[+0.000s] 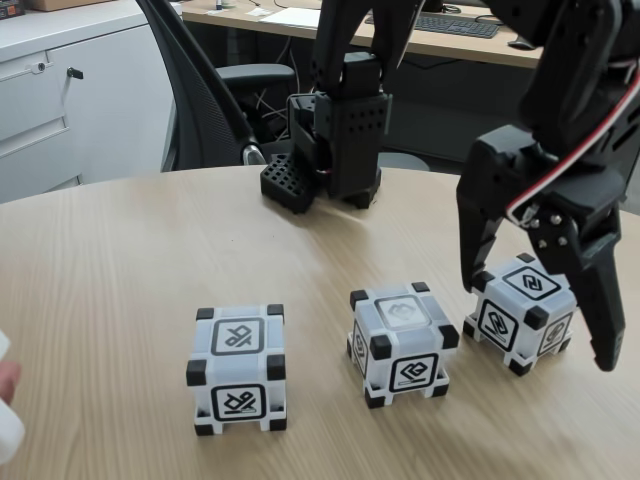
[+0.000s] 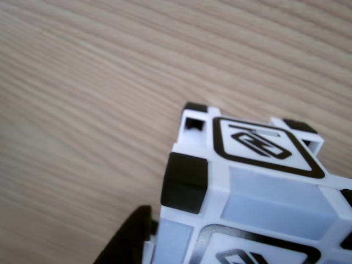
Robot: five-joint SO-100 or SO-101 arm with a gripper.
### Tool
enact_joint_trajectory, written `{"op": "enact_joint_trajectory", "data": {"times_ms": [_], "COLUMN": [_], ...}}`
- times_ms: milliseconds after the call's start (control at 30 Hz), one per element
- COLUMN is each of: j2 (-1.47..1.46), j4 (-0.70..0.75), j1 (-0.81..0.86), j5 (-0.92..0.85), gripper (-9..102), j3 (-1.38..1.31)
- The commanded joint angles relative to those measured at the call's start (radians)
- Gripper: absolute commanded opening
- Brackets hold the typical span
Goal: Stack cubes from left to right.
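Rightmost cube (image 2: pixel 258 192) close-up in other view; fixed view: gripper (image 1: pixel 540 325) spread wide astride it (image 1: pixel 522 312).

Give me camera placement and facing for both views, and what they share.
Fixed view: low at the table edge, facing across the table at three cubes, the arm's base and open gripper.
Other view: close above the right cube, angled down; a dark fingertip shows.
Shared: right cube, table.
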Motion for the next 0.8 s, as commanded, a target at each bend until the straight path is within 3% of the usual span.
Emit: {"op": "enact_joint_trajectory", "data": {"times_ms": [0, 533, 767], "j2": [0.005, -0.067, -0.067], "j4": [-0.008, -0.008, -0.009], "j1": [-0.005, -0.006, -0.006], "j5": [-0.012, 0.003, -0.044], "gripper": [43, 41, 24], "j3": [-0.025, -0.023, -0.025]}}
